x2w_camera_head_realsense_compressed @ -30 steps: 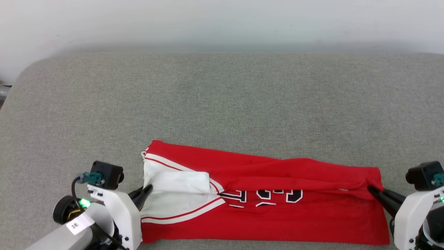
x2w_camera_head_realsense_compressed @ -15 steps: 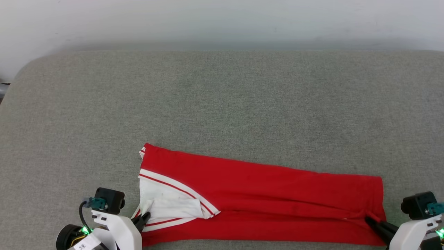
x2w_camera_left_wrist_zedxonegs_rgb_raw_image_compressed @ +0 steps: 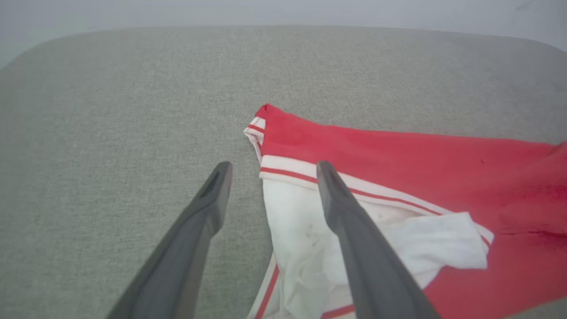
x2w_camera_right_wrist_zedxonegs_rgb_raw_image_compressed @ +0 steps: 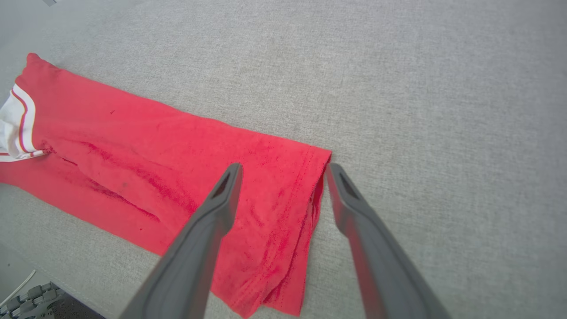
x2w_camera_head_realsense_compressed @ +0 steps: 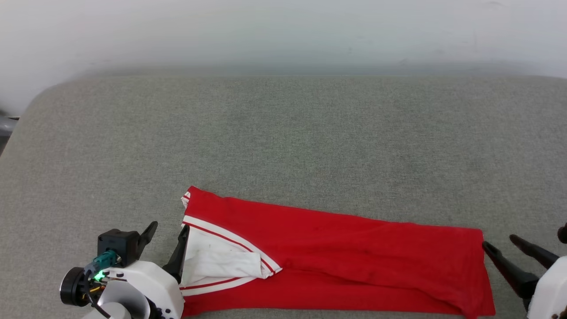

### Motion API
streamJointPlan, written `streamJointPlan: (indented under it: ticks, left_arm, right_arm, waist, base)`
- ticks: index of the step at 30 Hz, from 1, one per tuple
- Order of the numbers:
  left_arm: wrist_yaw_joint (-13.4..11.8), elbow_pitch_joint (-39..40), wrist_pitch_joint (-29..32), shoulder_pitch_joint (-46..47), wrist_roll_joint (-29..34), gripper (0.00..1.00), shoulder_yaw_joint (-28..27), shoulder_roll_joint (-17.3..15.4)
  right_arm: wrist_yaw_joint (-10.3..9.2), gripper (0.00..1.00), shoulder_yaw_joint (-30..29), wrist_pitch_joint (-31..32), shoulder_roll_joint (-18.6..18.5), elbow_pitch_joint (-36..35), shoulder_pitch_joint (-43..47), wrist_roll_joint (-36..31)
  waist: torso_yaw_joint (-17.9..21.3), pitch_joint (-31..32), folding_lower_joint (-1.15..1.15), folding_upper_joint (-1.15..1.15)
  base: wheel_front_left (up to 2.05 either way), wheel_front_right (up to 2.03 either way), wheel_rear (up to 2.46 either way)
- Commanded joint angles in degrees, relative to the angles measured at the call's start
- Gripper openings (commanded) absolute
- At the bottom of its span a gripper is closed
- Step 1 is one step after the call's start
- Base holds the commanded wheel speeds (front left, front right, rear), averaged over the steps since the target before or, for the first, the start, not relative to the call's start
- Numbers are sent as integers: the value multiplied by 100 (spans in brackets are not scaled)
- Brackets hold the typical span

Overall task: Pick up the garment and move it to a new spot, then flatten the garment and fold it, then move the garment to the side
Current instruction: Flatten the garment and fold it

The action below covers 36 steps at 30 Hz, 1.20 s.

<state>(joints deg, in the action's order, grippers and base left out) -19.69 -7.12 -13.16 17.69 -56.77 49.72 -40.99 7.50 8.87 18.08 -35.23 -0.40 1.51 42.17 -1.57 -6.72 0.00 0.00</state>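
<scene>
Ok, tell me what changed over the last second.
The left gripper and right gripper pulled the top fold of the garment toward the robot, over its front, then let go; both sets of fingers now stand open at its ends. The garment stays a long strip on the grey surface.

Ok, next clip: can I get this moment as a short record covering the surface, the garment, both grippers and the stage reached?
surface: grey fabric surface
garment: red jersey, folded into a long strip, white sleeve at its left end
left gripper: open, fingers either side of the sleeve-end edge, holding nothing
right gripper: open, fingers either side of the hem edge, holding nothing
stage: lengthwise fold laid; likely more folding before moving it aside
</scene>
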Motion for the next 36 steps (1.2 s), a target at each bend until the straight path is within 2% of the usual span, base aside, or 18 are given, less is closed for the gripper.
streamJointPlan:
  ticks: [1, 7, 11, 17, 24, 36]
  left_arm:
    - [-82, 35, -77, -94, 108, 100, -65, 29]
    - [-427, 175, -206, -205, 725, 100, -573, 246]
    - [-487, 334, -212, -367, 1281, 100, -1109, 506]
    - [-332, 412, -210, -708, 2010, 100, -1887, 918]
    - [-116, 406, -208, -1033, 2685, 100, -2556, 1406]
    - [267, 694, -209, -1627, 3991, 100, -3608, 2472]
  right_arm:
    - [-3, 100, -97, 79, -71, -42, 92, 38]
    - [-4, 100, -464, 895, -284, 99, 60, 557]
    - [-3, 100, -513, 1396, -333, 404, -39, 887]
    - [-3, 100, -357, 1681, -197, 974, -299, 1134]
    - [-3, 100, 75, 1688, 45, 1390, -498, 1399]
    - [-2, 100, 1028, 1191, 277, 1656, -714, 1688]
  waist:
    - [-11, 6, 0, 0]
    - [-103, -26, 0, 0]
    - [-210, -109, 0, 0]
    - [-359, -232, 0, 0]
    - [-490, -305, 0, 0]
    - [-548, -303, 0, 0]
  base:
    - [0, 0, 0]
    - [0, 0, 0]
    - [0, 0, 0]
    - [0, 0, 0]
    - [0, 0, 0]
    - [0, 0, 0]
